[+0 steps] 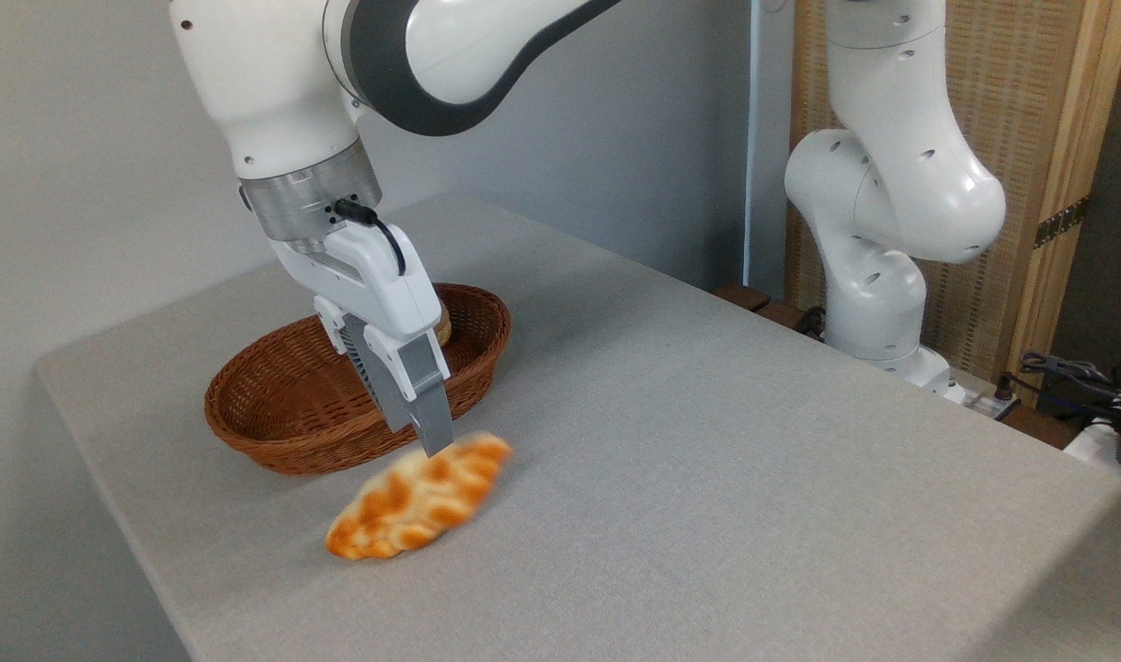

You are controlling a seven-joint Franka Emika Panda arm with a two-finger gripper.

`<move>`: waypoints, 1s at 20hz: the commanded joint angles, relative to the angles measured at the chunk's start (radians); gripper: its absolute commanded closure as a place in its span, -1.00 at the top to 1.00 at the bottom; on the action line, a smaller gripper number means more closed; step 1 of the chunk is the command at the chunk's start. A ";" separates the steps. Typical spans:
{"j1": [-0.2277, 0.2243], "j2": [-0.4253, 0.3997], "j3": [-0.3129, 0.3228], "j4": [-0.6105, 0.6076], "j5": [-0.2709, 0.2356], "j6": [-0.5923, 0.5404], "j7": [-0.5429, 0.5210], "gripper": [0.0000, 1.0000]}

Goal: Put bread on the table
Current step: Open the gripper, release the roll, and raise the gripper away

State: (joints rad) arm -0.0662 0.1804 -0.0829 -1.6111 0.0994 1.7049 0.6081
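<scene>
The grey table [707, 441] fills most of what I can see, with a brown wicker basket [275, 414] near its far left corner. The white arm leans over it, its gripper [428, 443] pointing down just in front of the basket — whether the fingers are parted I cannot tell. The bread [417, 501] sits right at the fingertips, blurred, beside the basket on the cloth — one end tilted up.

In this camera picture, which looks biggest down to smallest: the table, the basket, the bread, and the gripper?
1. Table
2. Basket
3. Bread and gripper: they look alike in length, and the bread is blurred, so I won't rank them.
</scene>
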 commanded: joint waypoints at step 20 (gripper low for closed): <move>0.048 -0.200 0.048 -0.010 -0.210 -0.073 0.047 1.00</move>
State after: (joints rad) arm -0.0057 0.0054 -0.0592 -1.6018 -0.0953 1.6661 0.6291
